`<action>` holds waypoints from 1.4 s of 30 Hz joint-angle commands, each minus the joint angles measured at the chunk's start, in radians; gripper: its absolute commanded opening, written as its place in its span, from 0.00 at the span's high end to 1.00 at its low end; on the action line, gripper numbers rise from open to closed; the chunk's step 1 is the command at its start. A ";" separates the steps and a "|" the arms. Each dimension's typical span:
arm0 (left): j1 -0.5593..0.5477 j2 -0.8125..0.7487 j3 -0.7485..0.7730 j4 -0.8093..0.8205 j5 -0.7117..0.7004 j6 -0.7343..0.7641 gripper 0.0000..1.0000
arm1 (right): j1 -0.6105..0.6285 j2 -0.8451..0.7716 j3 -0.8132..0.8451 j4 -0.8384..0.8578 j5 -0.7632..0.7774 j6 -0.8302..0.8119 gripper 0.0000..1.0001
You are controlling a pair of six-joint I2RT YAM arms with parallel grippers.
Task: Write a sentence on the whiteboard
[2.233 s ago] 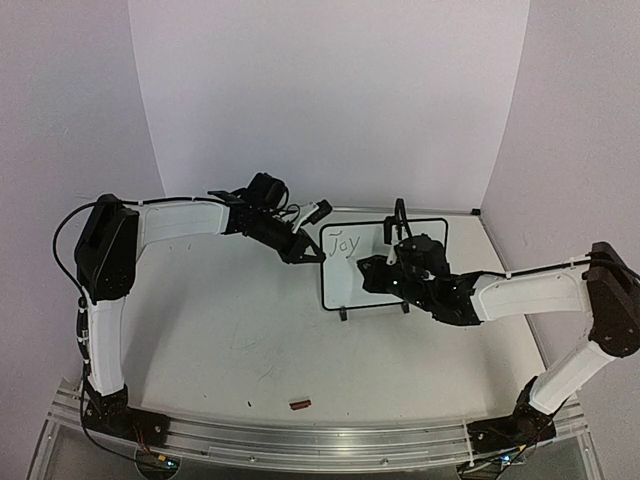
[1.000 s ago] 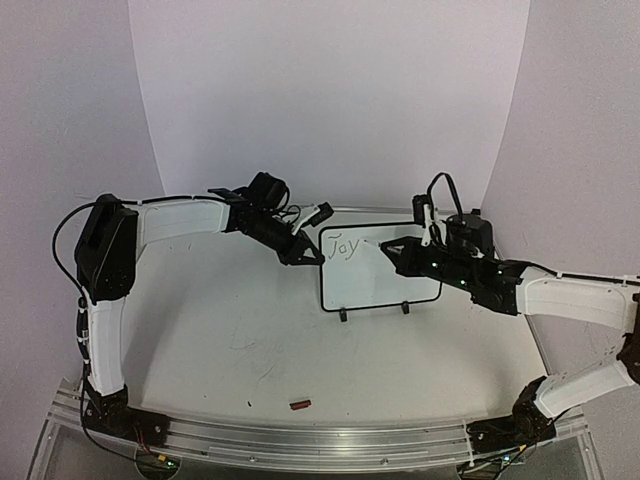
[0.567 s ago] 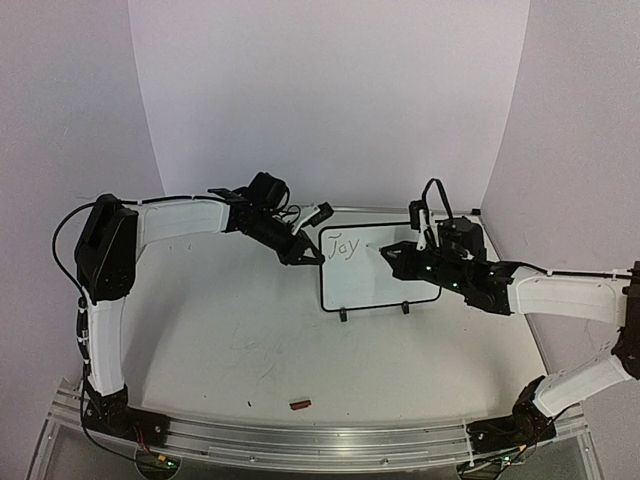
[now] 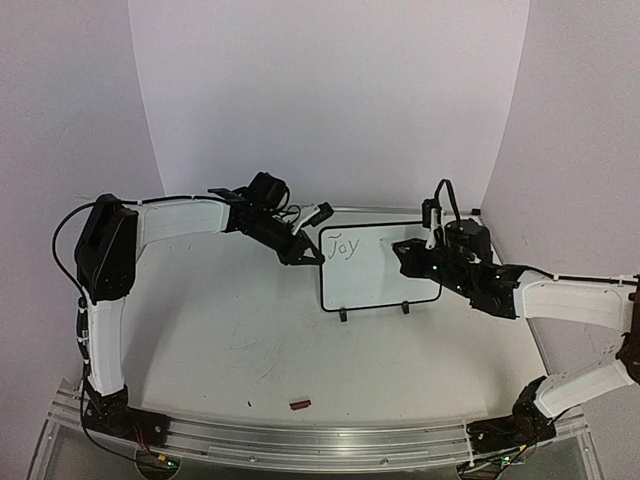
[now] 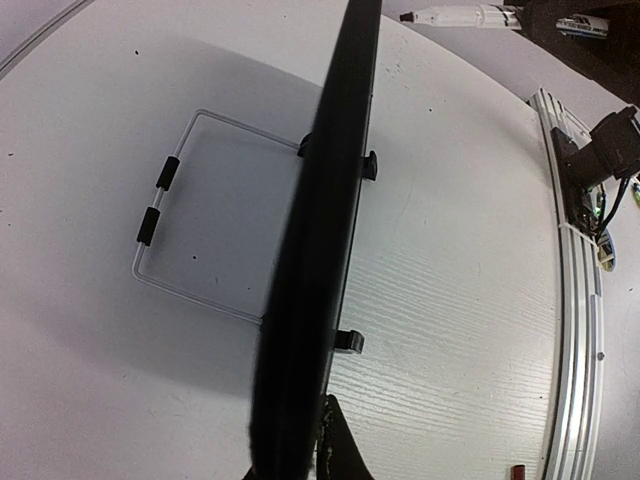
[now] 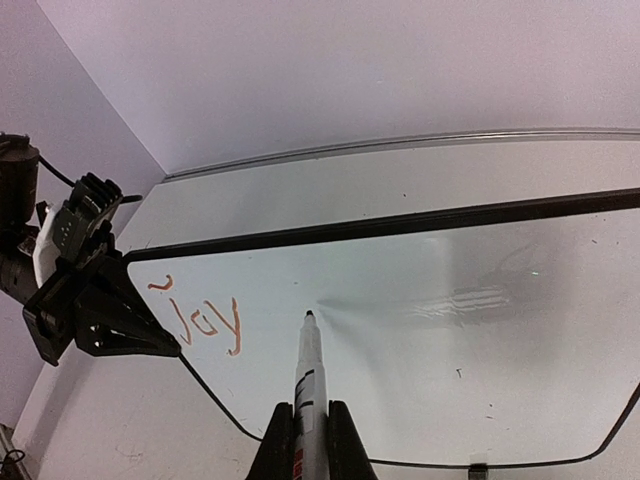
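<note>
Left gripper point(image 4: 303, 255) clamped on board point(image 4: 385, 285) left edge, board standing on feet, far side of table. Sentence point(image 6: 205, 320) only "Joy", top-left corner. Marker point(image 6: 308, 360) pinched in right gripper point(image 6: 307, 425), tip just right of "Joy", contact unclear. Right arm nearer. Loads of blank board rightward and below.

1. We see the whiteboard point(image 4: 385, 280) standing on its two feet on the white surface point(image 4: 220, 330).
2. The sentence point(image 4: 345, 243) reads only "Joy", at the board's top left.
3. The left gripper point(image 4: 308, 255) meets the board's left edge.
4. The right gripper point(image 4: 399, 249) sits over the board's right half.
5. A small reddish scrap point(image 4: 300, 404) lies near the front edge.
</note>
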 commanded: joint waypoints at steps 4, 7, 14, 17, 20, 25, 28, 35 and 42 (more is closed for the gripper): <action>0.005 -0.013 -0.015 -0.026 -0.087 0.027 1.00 | -0.009 0.005 0.016 0.026 0.023 0.004 1.00; 0.005 -0.013 -0.014 -0.027 -0.085 0.027 1.00 | -0.010 0.016 0.024 0.029 0.024 0.003 1.00; 0.005 -0.014 -0.014 -0.026 -0.083 0.027 1.00 | -0.010 0.037 0.026 0.029 0.034 0.013 1.00; 0.005 -0.015 -0.014 -0.026 -0.084 0.027 1.00 | -0.011 0.044 0.022 0.029 0.043 0.017 1.00; 0.005 -0.015 -0.014 -0.026 -0.084 0.027 1.00 | -0.011 0.047 0.014 0.029 0.052 0.020 1.00; 0.005 -0.015 -0.013 -0.026 -0.084 0.027 1.00 | -0.011 0.052 -0.002 0.027 0.051 0.028 1.00; 0.005 -0.015 -0.013 -0.026 -0.084 0.027 1.00 | -0.011 0.055 -0.017 0.027 0.041 0.040 1.00; 0.005 -0.013 -0.013 -0.025 -0.084 0.027 1.00 | -0.011 0.057 -0.060 0.032 0.025 0.069 1.00; 0.005 -0.013 -0.012 -0.024 -0.082 0.025 1.00 | -0.011 0.034 -0.070 0.044 0.004 0.060 1.00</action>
